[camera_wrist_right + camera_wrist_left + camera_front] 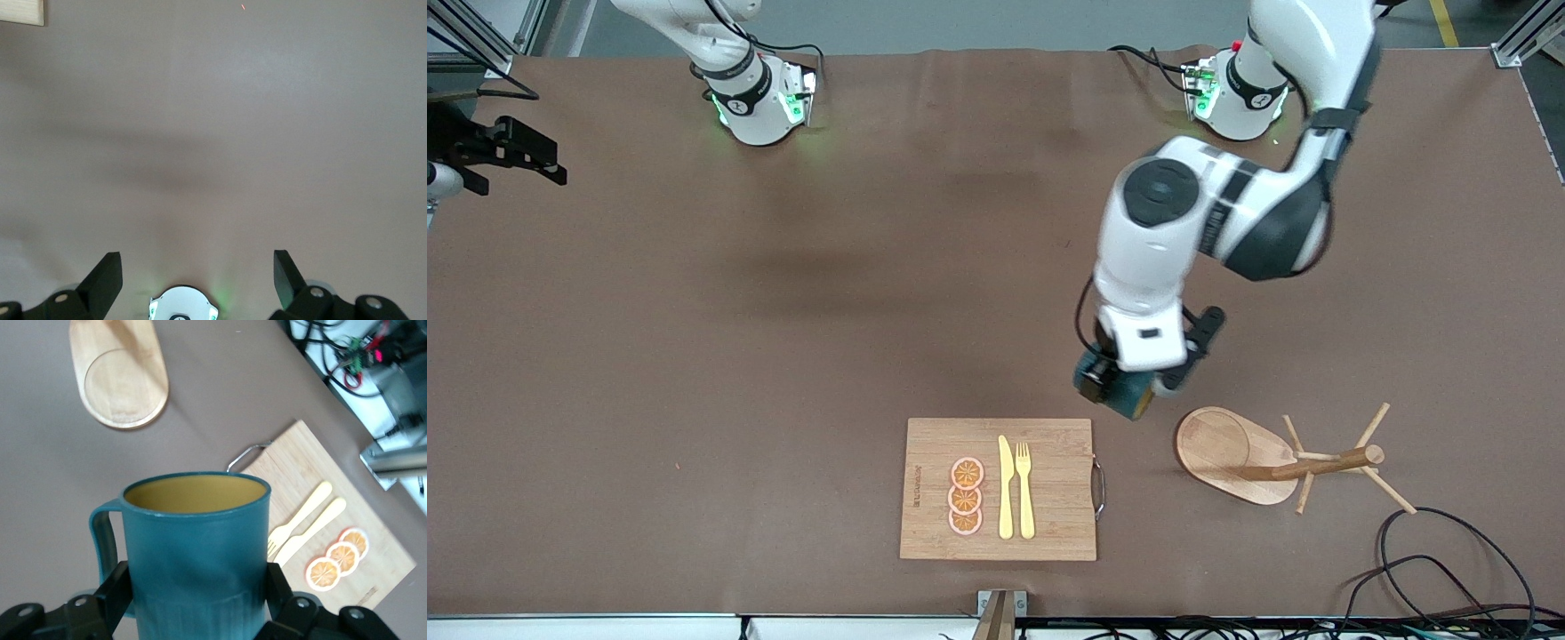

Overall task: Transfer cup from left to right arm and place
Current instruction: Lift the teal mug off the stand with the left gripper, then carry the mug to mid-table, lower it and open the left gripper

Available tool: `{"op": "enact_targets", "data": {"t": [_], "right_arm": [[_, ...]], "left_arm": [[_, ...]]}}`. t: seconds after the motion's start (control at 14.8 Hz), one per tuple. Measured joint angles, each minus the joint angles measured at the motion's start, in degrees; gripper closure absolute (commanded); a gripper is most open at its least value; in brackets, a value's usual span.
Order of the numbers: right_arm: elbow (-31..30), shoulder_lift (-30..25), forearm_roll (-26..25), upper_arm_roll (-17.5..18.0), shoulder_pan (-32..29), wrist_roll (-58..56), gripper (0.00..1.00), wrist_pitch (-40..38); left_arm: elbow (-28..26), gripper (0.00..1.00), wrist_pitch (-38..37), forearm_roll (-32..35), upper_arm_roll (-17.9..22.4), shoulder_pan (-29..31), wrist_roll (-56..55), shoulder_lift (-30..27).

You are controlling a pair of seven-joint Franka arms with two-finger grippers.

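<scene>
I see my left gripper (197, 600) clamped on the cup (197, 550), over mid-bench above the cutting board (997, 489), right gripper (197, 277) waiting spread apart at its bench end.

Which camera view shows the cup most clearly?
The left wrist view: the cup fills it, rim and handle visible, clamped in the left gripper. The front view shows only part under the wrist. The right wrist view shows none.

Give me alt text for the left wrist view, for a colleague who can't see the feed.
The left gripper holds the teal cup upright by its sides, showing its mustard inside and side handle. Below lies the brown table with the wooden rack's base and a cutting board carrying a yellow knife, a fork and three orange slices.
</scene>
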Motion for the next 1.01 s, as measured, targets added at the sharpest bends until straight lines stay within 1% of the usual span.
{"op": "enact_targets", "data": {"t": [0.2,0.41,0.68,0.88,1.01], "right_arm": [[0.0,0.0,0.0,0.0,0.0,0.0,0.00,0.0],[0.0,0.0,0.0,0.0,0.0,0.0,0.00,0.0],[0.0,0.0,0.0,0.0,0.0,0.0,0.00,0.0],[0.0,0.0,0.0,0.0,0.0,0.0,0.00,0.0],[0.0,0.0,0.0,0.0,0.0,0.0,0.00,0.0]], "left_arm": [[-0.2,0.26,0.0,9.8,0.0,-5.4,0.0,2.2],[-0.3,0.26,0.0,16.1,0.2,-11.0,-0.7,4.4],[-0.6,0.26,-1.1,24.9,0.4,-16.5,-6.5,7.5],[-1.1,0.27,-4.4,33.3,0.4,-20.4,-10.1,10.7],[-1.2,0.27,-6.1,38.6,0.5,-23.2,-16.7,13.4]]}}
